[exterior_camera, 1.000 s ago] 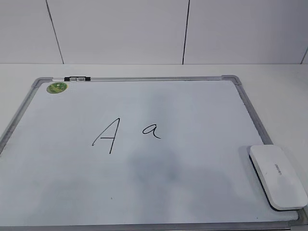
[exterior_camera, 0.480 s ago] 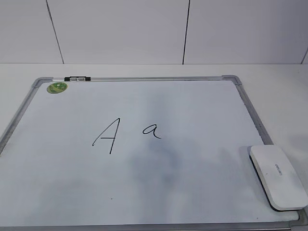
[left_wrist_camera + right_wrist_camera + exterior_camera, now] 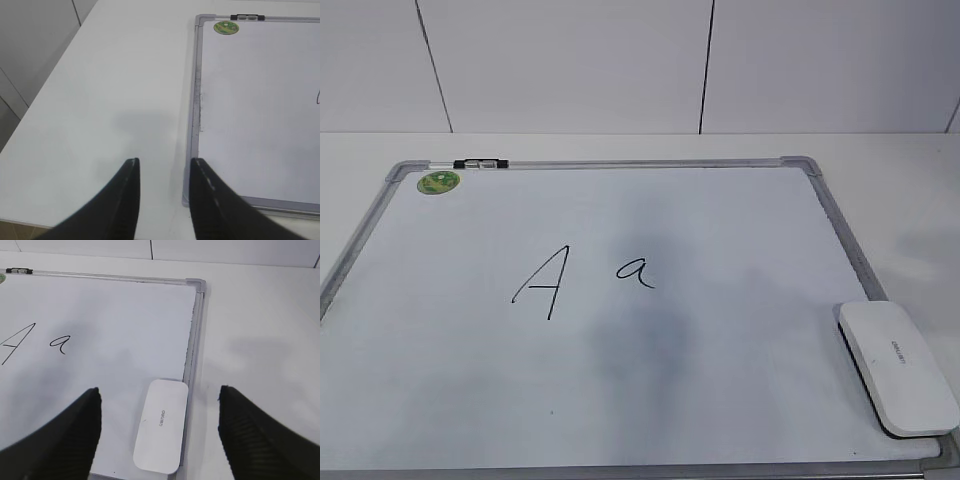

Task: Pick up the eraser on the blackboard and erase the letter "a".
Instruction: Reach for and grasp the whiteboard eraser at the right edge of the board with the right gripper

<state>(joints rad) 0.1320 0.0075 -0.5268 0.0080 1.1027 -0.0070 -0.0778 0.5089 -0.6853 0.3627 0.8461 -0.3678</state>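
The eraser [image 3: 898,365], a white rounded block with grey lettering, lies on the near right corner of the blackboard [image 3: 720,400]; it also shows in the right wrist view [image 3: 161,426]. The small letter "a" [image 3: 634,271] sits mid-board, right of a larger capital "A" [image 3: 542,283]; the right wrist view shows it too [image 3: 59,344]. My right gripper [image 3: 159,395] is wide open, above the eraser, its fingers to either side. My left gripper [image 3: 164,161] is open and empty over the board's near left corner [image 3: 192,197]. Neither gripper shows in the exterior view.
A round green sticker [image 3: 438,182] and a black clip [image 3: 480,162] sit at the board's far left corner. The board lies on a white table [image 3: 900,190]; a grey panelled wall stands along the table's left edge [image 3: 35,100]. A white panelled wall [image 3: 640,60] stands behind.
Only faint shadows on the board have shifted towards the right. The eraser and the letters have not moved.
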